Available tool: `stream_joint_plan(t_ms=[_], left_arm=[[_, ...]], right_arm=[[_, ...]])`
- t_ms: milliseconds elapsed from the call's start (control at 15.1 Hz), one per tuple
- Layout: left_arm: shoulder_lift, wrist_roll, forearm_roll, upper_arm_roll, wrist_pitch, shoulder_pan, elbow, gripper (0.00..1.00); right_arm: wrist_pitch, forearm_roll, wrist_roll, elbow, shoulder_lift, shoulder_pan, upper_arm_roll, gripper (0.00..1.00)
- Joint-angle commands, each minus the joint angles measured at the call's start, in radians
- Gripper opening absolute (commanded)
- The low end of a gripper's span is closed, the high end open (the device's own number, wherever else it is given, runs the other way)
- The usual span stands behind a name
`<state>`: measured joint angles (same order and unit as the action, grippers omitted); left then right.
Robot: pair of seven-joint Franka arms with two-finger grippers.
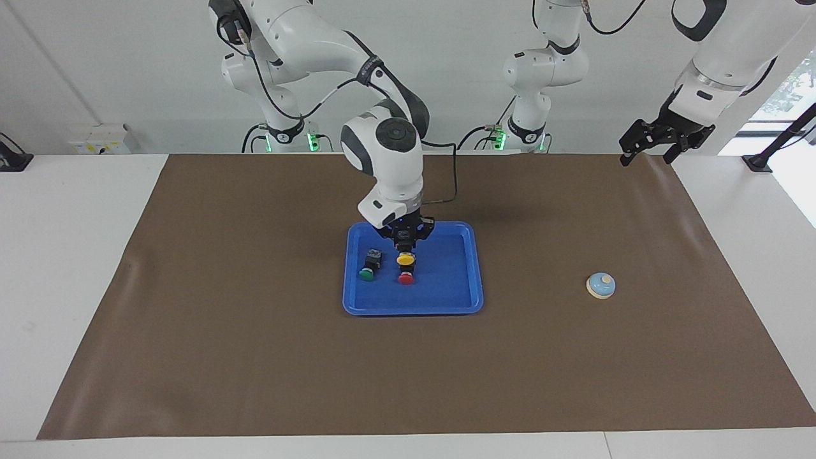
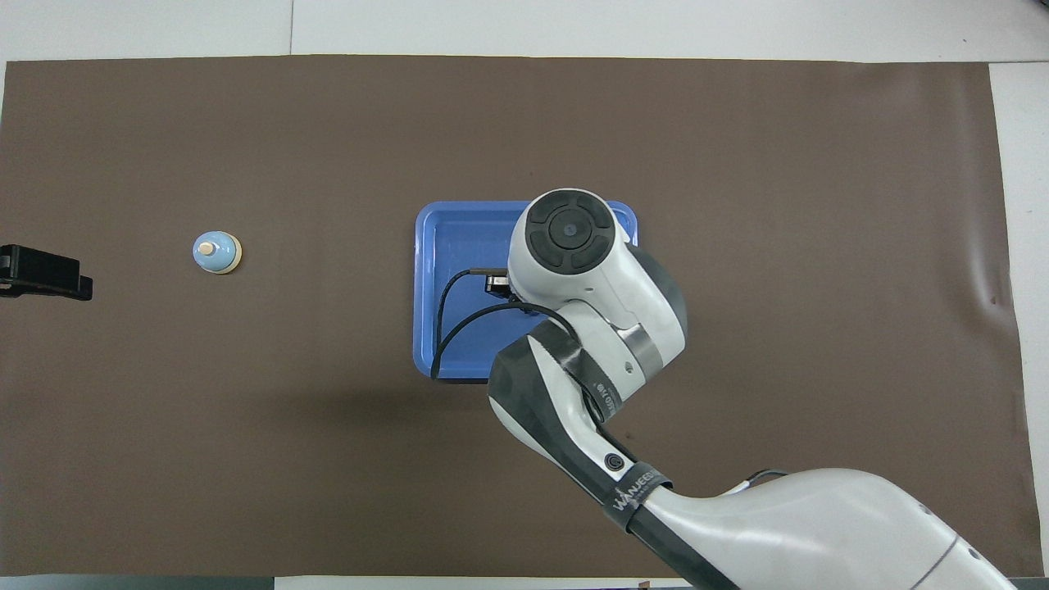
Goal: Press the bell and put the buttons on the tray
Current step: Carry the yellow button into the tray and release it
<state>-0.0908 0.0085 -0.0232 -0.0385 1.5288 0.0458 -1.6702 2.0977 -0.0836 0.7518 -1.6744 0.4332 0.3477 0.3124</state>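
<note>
Three buttons sit in the blue tray (image 1: 459,299) at frame centre: green (image 1: 366,274), red (image 1: 405,278), and yellow (image 1: 405,259), which my right claw (image 1: 405,245) pinches. Bell (image 1: 600,285) rests centre-right on the brown surface (image 1: 223,357). My left claw (image 1: 663,141) waits, spread, upper right.

A white table (image 1: 76,255) carries a brown mat (image 1: 255,357) that covers most of it. On the mat lie a blue tray (image 1: 456,280) at the middle and a bell (image 1: 600,285) toward the left arm's end
</note>
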Motion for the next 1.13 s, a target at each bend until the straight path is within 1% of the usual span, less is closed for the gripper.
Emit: stream_joint_plan(t_ms=[0,133,332,664,730,796,863,929,1062], left_arm=[[0.0,0.001,-0.007,0.0,-0.013,0.002,0.007,1.0],[0.0,0.001,-0.007,0.0,-0.013,0.002,0.007,1.0],[0.0,0.001,-0.007,0.0,-0.013,0.002,0.007,1.0],[0.0,0.001,-0.007,0.0,-0.013,0.003,0.007,1.0],[0.0,0.001,-0.007,0.0,-0.015,0.002,0.007,1.0],[0.002,0.001,-0.007,0.0,-0.015,0.002,0.007,1.0],[0.002,0.001,-0.007,0.0,-0.015,0.002,0.007,1.0],[0.0,0.001,-0.007,0.0,-0.013,0.002,0.007,1.0],[0.0,0.001,-0.007,0.0,-0.013,0.002,0.007,1.0]], right_arm=[[0.031,0.007,0.041,0.034,0.061,0.054,-0.007,0.0],[0.073,0.007,0.051,0.032,0.065,0.053,-0.007,0.0],[0.139,0.001,0.046,-0.013,0.075,0.054,-0.006,0.0],[0.157,-0.004,0.043,-0.025,0.101,0.059,-0.006,0.01],[0.171,-0.002,0.044,-0.042,0.099,0.059,-0.006,0.24],[0.197,-0.002,0.05,-0.062,0.098,0.059,-0.007,0.61],[0.2,-0.002,0.054,-0.068,0.096,0.059,-0.007,0.95],[0.19,-0.001,0.058,-0.067,0.095,0.059,-0.007,1.0],[0.161,-0.001,0.092,-0.05,0.093,0.059,-0.006,1.0]])
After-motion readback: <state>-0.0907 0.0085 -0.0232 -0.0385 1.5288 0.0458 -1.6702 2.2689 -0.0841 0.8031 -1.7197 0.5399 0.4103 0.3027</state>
